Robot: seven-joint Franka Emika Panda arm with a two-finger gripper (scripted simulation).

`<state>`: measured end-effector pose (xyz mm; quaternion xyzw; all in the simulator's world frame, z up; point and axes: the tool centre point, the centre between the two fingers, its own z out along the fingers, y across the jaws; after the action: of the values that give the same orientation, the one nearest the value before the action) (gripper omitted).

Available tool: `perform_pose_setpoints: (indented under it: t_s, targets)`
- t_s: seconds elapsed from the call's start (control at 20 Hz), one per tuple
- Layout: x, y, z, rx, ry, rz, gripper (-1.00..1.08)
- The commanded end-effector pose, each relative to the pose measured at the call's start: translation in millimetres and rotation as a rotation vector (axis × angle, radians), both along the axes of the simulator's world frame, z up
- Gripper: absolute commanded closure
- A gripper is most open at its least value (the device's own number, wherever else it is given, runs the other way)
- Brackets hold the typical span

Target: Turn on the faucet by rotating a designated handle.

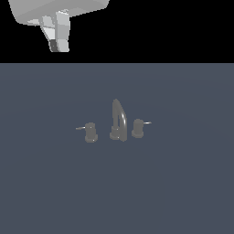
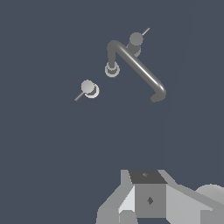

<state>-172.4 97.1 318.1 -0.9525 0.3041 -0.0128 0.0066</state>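
The faucet (image 1: 118, 119) is a small dull-grey set on the flat floor, with a tall arched spout (image 2: 136, 65) between two stubby knobs. The handle (image 1: 138, 128) is the darker knob on the exterior view's right. Its thin pale rod points away from the spout, and the knob also shows in the wrist view (image 2: 136, 40). The paler twin knob (image 1: 91, 132) stands on the exterior view's left. My gripper (image 1: 55, 45) hangs high above, toward the exterior view's upper left and far from the handle. Its fingers look pressed together with nothing between them (image 2: 149, 197).
The blue-grey floor (image 1: 183, 192) spreads around the faucet on every side. The twin knob (image 2: 89, 87) has its own pale rod pointing away from the spout. Nothing else stands in either view.
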Motion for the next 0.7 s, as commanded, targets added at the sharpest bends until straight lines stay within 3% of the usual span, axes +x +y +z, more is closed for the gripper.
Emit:
perform_pose_setpoints:
  t_s: [0.0,0.65]
  targets:
    - [10,8,-16,0.003,0.001,-0.051,1.08]
    - [59,34,-88,0.012,0.01,-0.276,1.08]
